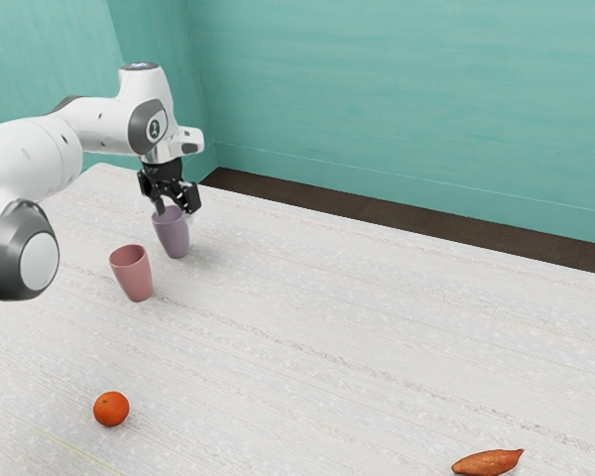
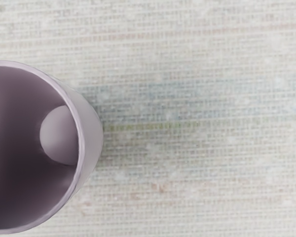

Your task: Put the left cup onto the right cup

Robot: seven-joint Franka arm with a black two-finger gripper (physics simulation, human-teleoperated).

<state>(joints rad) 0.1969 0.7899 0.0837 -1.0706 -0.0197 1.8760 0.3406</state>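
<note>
Mauve plastic cup (image 1: 172,236) upright at the table's far left, the black two-finger gripper (image 1: 173,206) right at its rim with fingers spread apart.
A pink tapered cup (image 1: 132,274) stands upright just beside it, nearer and to the exterior view's left, not touching. The wrist view looks down into the mauve cup's open mouth. Nearer on the whitewashed wooden table (image 1: 377,317) lie a small round orange (image 1: 111,409) at the left and a brown sweet potato (image 1: 488,461) well to the right.
</note>
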